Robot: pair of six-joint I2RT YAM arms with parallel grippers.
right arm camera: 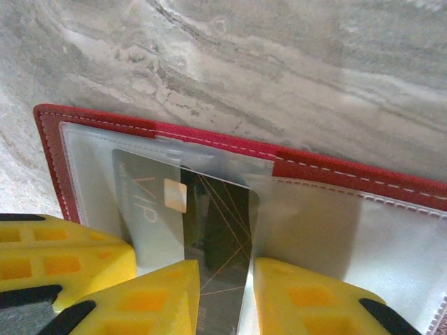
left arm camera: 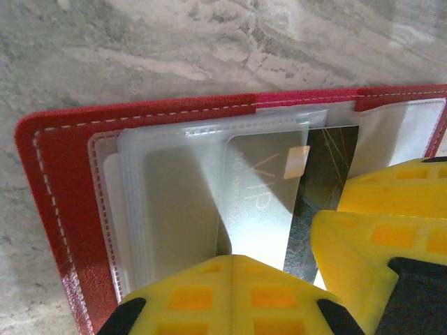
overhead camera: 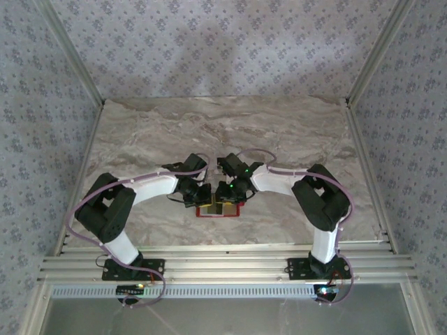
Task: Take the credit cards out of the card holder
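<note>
We see the card holder (overhead camera: pixel 218 211) lying open and flat on the marbled surface (overhead camera: pixel 279 132), close to the near edge and midway between the two arms. Both arms reach inward and meet over it. The left hand (overhead camera: pixel 198 202) comes in from the left and the right hand (overhead camera: pixel 227 199) from the right, the two just beside each other.

In the left wrist view the red cover frames a stack of clear pockets (left arm camera: pixel 160 202) on the holder's inner face. One credit card (left arm camera: pixel 258 202) lies slanted across them. It is silver with "VIP" lettering and a small pale chip, and the band on its far side is dark with fine gold lines. The left hand's yellow fingers are together, with no gap between them, and their joined tip is down at the card's near edge. We cannot tell whether it rests on the card itself or on the plastic over it.

In the right wrist view the right hand's fingers stand apart, one on each side of the card's dark band, which shows in the gap between them. The card runs on under the left-hand finger, so they are not closed on its edges. The tips look low against the holder, perhaps touching it.
</note>
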